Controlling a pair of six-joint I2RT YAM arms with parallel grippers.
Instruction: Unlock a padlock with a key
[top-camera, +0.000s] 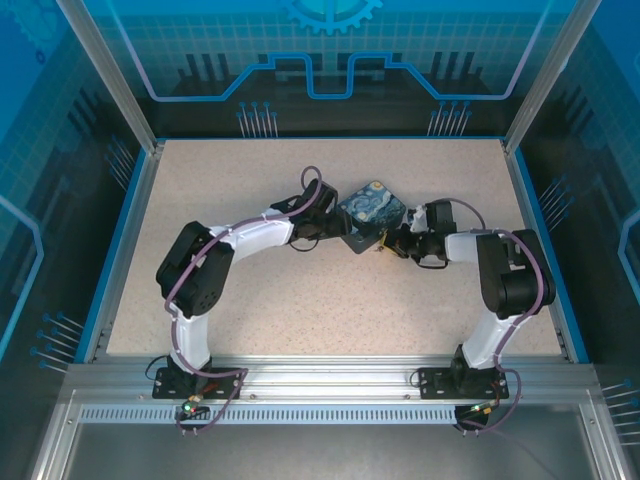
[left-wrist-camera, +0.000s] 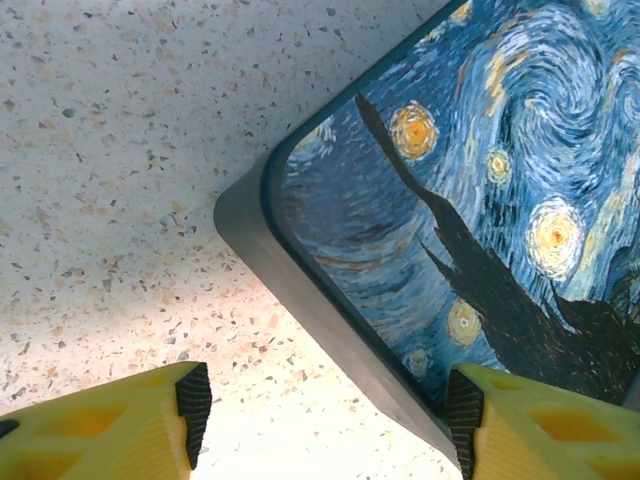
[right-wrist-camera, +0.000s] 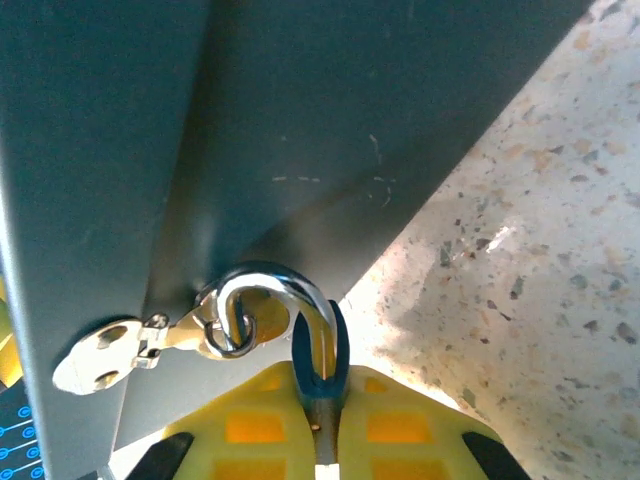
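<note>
Two right gripper (right-wrist-camera: 322, 440) fingers (right-wrist-camera: 250, 430) clamp the tiny dark-grey metal padlock (right-wrist-camera: 322, 372), shackle (right-wrist-camera: 275, 280) pointing away into the starry-print box (left-wrist-camera: 480, 200); left gripper (left-wrist-camera: 325, 410) gapes.

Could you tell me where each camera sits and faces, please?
Top external: above, behind the bases, looking down on speckled table, both arms.
Left wrist: on left arm, facing dark Starry-Night-printed box's corner; yellow left claw below.
Right wrist: on right arm, facing box's grey side, silver metal shackle; right claw below.
All share the box.
</note>
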